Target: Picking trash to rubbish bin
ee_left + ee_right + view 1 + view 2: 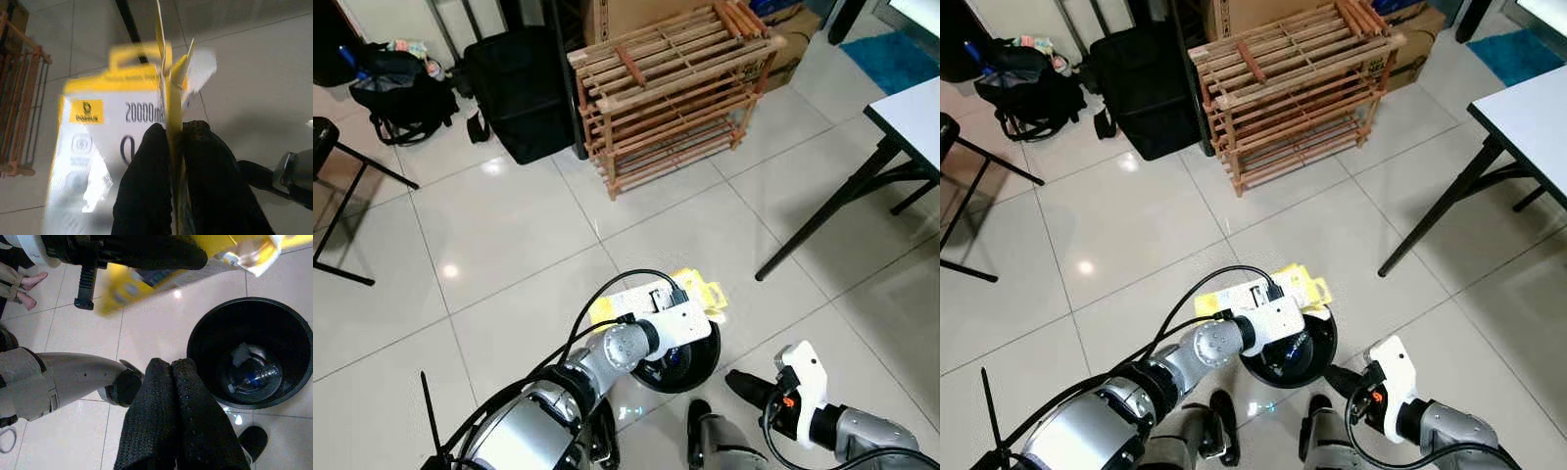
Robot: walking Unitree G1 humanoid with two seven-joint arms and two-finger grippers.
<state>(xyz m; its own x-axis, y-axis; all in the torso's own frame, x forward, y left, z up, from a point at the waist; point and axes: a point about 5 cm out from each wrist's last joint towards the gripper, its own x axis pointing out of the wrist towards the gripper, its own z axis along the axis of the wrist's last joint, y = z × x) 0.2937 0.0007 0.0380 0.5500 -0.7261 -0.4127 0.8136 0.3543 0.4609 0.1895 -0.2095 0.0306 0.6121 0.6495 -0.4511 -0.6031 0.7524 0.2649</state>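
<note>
My left gripper (pixel 175 134) is shut on a yellow and white power-bank package (pixel 98 147), pinching its thin edge between both fingers. In the eye views that package (pixel 700 290) hangs over the black round rubbish bin (pixel 705 370), which stands on the floor just in front of my feet. The bin (pixel 249 352) holds some trash, a bluish bottle (pixel 257 377) among it. My right gripper (pixel 171 369) is shut and empty, held low to the right of the bin (pixel 1317 357); its fingers (pixel 749 387) point toward the bin.
A wooden slatted rack (pixel 671 83) stands ahead, with a black bag (pixel 519 93) and a backpack (pixel 401 93) to its left. A white table (pixel 911 108) with black legs is at the right, a black chair frame (pixel 342 206) at the left. A person's bare feet (pixel 27 289) stand nearby.
</note>
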